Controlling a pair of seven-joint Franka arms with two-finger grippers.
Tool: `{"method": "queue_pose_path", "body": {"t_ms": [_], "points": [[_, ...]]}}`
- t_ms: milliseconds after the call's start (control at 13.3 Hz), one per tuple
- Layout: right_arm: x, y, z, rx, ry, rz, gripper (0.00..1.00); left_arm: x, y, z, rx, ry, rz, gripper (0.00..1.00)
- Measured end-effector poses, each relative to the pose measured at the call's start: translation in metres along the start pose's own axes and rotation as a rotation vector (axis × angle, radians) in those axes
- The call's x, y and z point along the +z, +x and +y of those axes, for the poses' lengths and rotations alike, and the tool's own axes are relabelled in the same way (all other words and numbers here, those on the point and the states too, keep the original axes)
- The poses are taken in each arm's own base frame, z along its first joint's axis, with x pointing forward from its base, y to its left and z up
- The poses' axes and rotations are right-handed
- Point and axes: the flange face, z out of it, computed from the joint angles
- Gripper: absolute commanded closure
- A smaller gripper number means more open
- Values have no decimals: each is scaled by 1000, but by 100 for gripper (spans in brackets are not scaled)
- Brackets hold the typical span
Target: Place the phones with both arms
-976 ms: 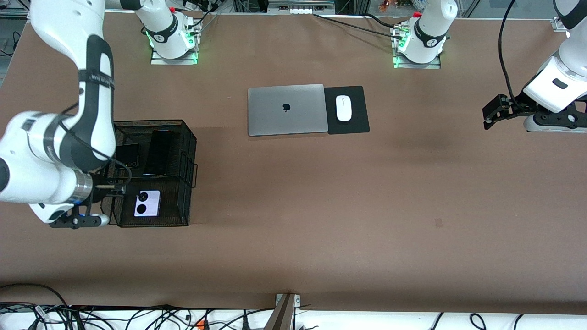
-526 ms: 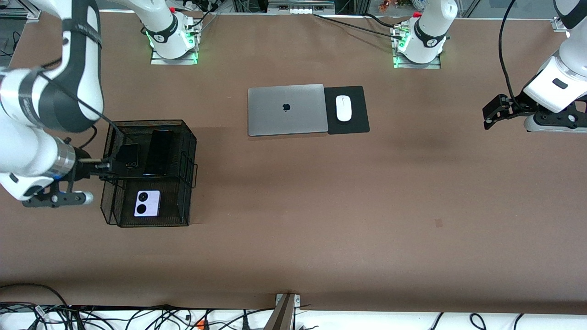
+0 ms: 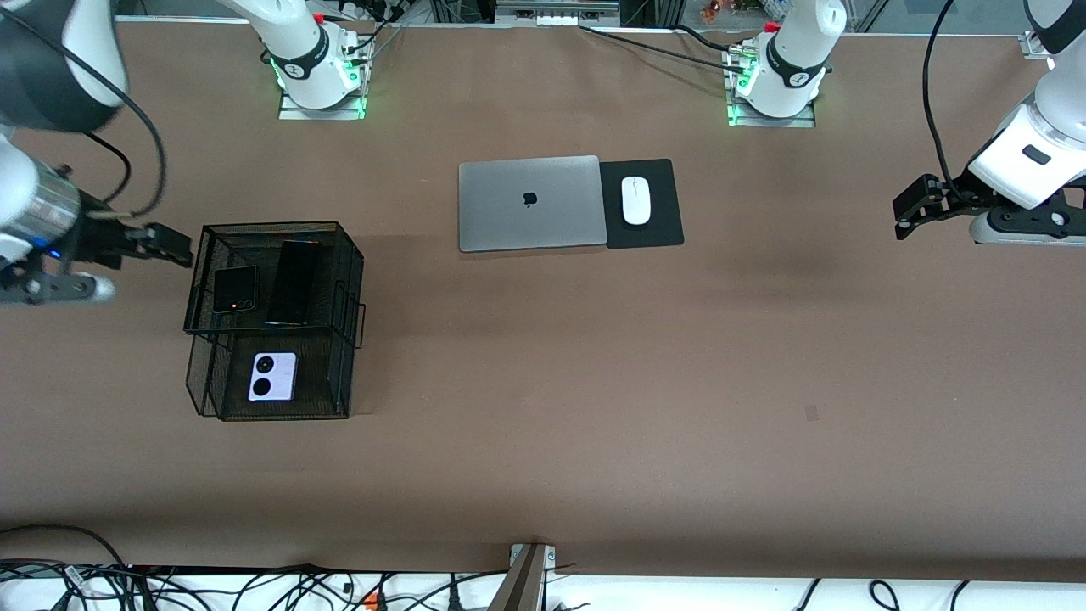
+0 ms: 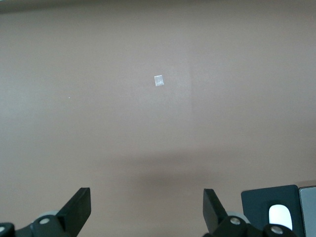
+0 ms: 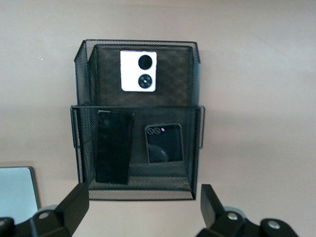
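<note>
The right end effector [image 3: 174,246] hangs with its jaws spread wide and empty just beside the mesh rack [image 3: 348,280] at the right arm's end of the table [image 3: 594,382], while the left end effector [image 3: 906,208] waits wide open and empty over the left arm's end. The rack's upper tier holds the long slim black phone [image 3: 294,282] beside the small squarish black phone [image 3: 233,288]. The lavender-white phone [image 3: 272,376] lies in the lower tier, nearer the front camera.
</note>
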Motion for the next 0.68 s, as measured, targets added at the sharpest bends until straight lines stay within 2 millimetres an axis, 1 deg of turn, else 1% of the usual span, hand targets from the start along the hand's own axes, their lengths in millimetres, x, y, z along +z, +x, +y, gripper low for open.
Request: {"method": "queue_pose_path", "body": {"t_ms": [150, 376, 526, 676], "points": [[-14, -20, 20, 23, 12, 17, 0, 0, 0, 0, 0, 0, 0, 0], [-30, -39, 41, 53, 2, 27, 0, 0, 0, 0, 0, 0, 0, 0], [-34, -46, 49, 67, 4, 17, 0, 0, 0, 0, 0, 0, 0, 0], [-36, -47, 47, 64, 4, 16, 0, 0, 0, 0, 0, 0, 0, 0]]}}
